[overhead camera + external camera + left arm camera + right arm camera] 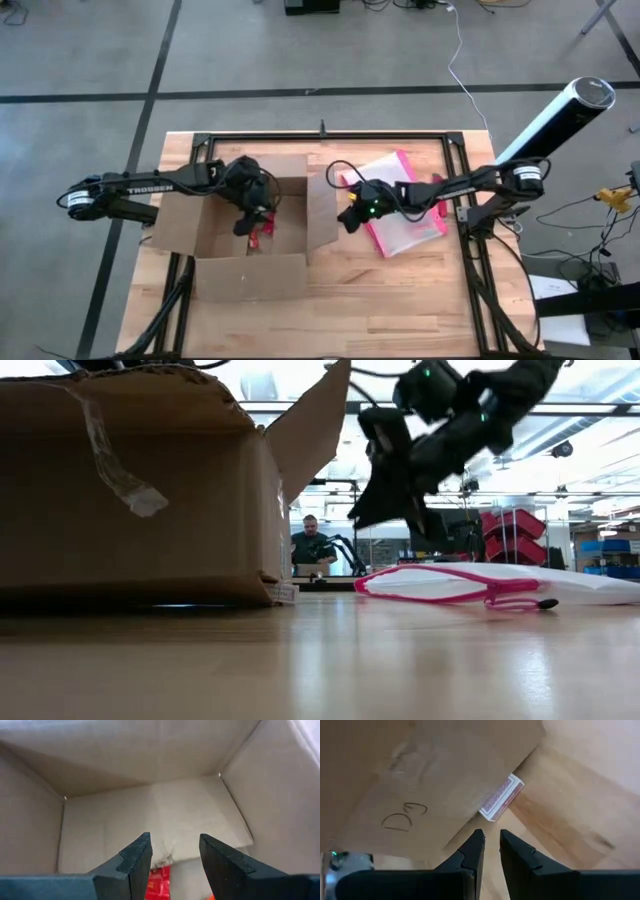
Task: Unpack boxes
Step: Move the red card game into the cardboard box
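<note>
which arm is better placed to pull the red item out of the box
Left. Its tool is open inside the box, right above the red item. The right tool sits outside, beside the box's flap, over the table.

Four cameras: one overhead, one at counter level, one on each wrist.

The high view looks straight down on the counter [400,300]; the low view skims level across it into the room, close to the cardboard box [130,490] at nine o'clock, which both share. The wrist views sit very near, the left inside the box, the right at its outer wall.
</note>
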`<state>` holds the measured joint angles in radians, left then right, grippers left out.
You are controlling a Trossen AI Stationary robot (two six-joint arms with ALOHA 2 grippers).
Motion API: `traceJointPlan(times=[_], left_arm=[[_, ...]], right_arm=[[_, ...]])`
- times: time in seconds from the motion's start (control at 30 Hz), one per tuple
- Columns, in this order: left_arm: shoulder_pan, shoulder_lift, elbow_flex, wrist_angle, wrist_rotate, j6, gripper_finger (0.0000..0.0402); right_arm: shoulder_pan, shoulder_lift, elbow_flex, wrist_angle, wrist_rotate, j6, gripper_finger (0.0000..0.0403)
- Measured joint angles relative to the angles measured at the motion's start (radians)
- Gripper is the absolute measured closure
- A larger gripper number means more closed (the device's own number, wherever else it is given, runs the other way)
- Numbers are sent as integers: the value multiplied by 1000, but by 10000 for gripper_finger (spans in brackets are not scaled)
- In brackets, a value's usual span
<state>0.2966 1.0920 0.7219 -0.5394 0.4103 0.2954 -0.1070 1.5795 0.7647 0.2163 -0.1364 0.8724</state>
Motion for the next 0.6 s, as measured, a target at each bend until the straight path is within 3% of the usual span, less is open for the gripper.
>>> traceJointPlan(times=[0.3,0.6], left_arm=[[0,35,-3,30,0,-8,247],[0,122,-5,21,-5,-17,247]], right_arm=[[0,224,24,296,-61,109,373],[0,356,126,308,-109,178,361]])
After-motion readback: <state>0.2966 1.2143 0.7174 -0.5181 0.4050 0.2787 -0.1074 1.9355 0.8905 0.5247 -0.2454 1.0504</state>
